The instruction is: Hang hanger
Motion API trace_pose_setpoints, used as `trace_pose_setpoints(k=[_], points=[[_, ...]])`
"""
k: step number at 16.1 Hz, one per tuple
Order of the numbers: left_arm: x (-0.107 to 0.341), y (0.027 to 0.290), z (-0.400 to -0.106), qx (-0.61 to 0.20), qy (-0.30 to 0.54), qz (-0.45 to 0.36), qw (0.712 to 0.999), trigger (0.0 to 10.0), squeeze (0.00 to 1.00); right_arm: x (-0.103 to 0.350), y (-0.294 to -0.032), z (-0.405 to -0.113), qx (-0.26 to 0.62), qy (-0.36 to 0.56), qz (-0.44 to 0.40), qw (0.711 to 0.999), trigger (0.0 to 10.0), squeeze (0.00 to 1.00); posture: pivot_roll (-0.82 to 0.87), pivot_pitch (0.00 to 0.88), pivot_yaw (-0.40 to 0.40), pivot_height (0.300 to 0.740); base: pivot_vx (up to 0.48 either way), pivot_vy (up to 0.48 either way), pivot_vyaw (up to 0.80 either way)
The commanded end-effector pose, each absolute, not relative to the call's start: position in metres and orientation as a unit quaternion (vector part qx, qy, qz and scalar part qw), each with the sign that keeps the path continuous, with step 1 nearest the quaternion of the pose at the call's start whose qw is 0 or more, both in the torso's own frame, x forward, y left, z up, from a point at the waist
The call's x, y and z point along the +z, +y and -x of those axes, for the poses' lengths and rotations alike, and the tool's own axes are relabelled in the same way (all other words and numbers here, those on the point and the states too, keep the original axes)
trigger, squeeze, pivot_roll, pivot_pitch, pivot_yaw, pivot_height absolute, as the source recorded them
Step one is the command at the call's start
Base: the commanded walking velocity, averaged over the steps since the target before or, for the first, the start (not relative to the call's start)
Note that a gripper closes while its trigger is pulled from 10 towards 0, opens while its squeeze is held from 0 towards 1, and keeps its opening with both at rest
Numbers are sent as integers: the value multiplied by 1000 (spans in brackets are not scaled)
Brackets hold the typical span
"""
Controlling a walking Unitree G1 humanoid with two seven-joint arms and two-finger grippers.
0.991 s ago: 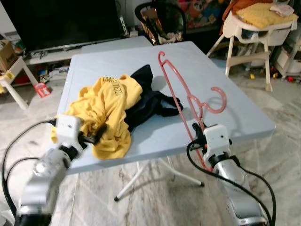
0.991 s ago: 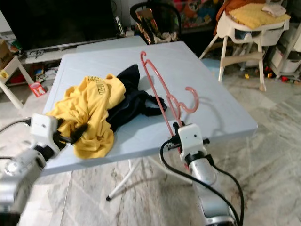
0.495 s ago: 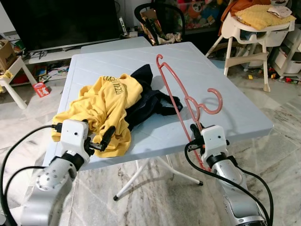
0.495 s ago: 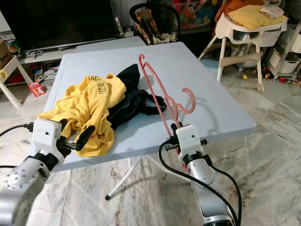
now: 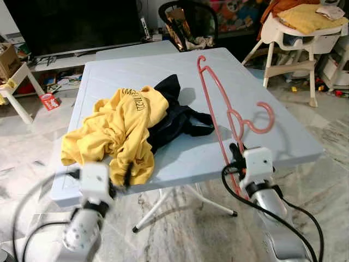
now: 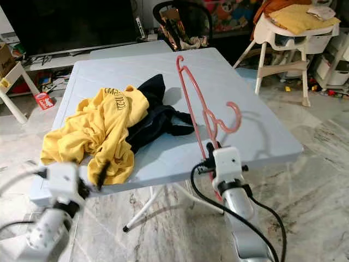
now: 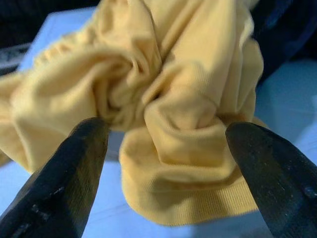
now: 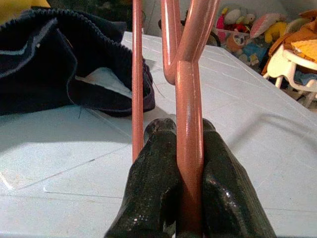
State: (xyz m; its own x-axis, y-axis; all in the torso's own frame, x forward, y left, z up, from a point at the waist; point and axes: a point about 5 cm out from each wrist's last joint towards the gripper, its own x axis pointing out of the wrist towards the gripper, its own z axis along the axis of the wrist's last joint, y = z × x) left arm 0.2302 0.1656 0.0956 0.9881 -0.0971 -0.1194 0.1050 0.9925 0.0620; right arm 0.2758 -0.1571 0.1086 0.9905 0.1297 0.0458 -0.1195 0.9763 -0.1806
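A salmon-pink plastic hanger (image 5: 215,101) stands tilted over the table's right part, hook (image 5: 260,119) to the right. My right gripper (image 5: 236,152) is shut on its shoulder bar near the table's front edge; its fingers (image 8: 158,183) pinch the bar (image 8: 189,148) between them. A crumpled yellow shirt (image 5: 117,128) lies on the left of the table, overlapping a dark navy garment (image 5: 175,112). My left gripper (image 7: 163,129) is open at the shirt's near hem (image 7: 183,193), one finger (image 7: 74,168) on each side of the bunched cloth. The left arm (image 5: 90,210) is blurred.
The pale blue folding table (image 5: 245,76) has its front edge just beyond both wrists. A white high chair (image 5: 297,38) stands back right, a black chair (image 5: 185,22) behind the table, and a low TV bench (image 5: 71,57) with clutter back left. Marble floor (image 5: 185,229) lies below.
The left arm has dropped lower, toward the table's front edge, and is now blurred, its fingers still at the shirt's hem. The right gripper keeps hold of the hanger. The camera shifted slightly.
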Motion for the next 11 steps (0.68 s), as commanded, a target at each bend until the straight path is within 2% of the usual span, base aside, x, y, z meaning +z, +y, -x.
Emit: trace_pose_setpoints(k=[1, 4, 8, 10, 11], points=[[98, 168, -233, -52, 54, -42, 996, 10000, 0, 109, -161, -275, 58, -24, 84, 994, 10000, 0, -12, 10, 53, 740, 0, 0, 0], [103, 167, -240, -46, 48, -39, 997, 10000, 0, 105, -170, -273, 42, -12, 85, 995, 10000, 0, -28, 7, 60, 740, 0, 0, -465], [103, 166, -246, -39, 35, -53, 997, 10000, 0, 106, -163, -273, 48, -8, 79, 996, 10000, 0, -32, 8, 60, 740, 0, 0, -741], [104, 166, -247, -41, 35, -68, 996, 10000, 0, 106, -161, -273, 55, -7, 77, 996, 10000, 0, -29, 6, 55, 740, 0, 0, -531], [105, 170, -248, -50, 36, -85, 994, 10000, 0, 106, -159, -273, 61, -6, 76, 995, 10000, 0, -29, 6, 55, 740, 0, 0, 0]])
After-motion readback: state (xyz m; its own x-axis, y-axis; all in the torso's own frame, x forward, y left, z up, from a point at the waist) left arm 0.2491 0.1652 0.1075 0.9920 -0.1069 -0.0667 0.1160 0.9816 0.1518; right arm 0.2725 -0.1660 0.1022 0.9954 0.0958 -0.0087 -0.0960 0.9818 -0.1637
